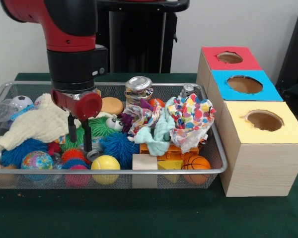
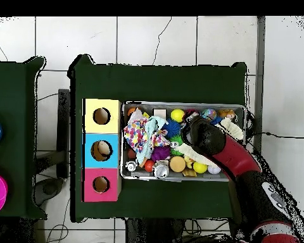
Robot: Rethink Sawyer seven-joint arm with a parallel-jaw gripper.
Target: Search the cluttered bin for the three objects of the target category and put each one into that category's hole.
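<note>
Going left to right in the front view: the wire mesh bin (image 1: 216, 166) is packed, and at its far-left corner, around 9 o'clock from the arm, there's a crinkly clear bottle (image 1: 7, 110) with a bit of blue on it next to a small soccer ball (image 1: 22, 101). Another clear bottle lies just by the gripper's fingers; if others are in there they're buried. A cream fuzzy cloth (image 1: 37, 124) lies across that end, with a blue spiky ball (image 1: 20, 150) and a globe ball (image 1: 37, 160) below it toward 6 o'clock. The gripper (image 1: 80, 139) hangs over the left-middle of the bin, its two black fingers (image 1: 72, 130) narrowly apart with nothing between them, tips down among the spiky toys right above a yellow ball (image 1: 105, 163). At about 2 o'clock from it stands a shiny can (image 1: 138, 88), then a polka-dot cloth (image 1: 193, 119) and a mini basketball (image 1: 195, 163). Right of the bin sits the wooden box, with the red-faced hole (image 1: 230, 57) at the far end, around 1 o'clock.
</note>
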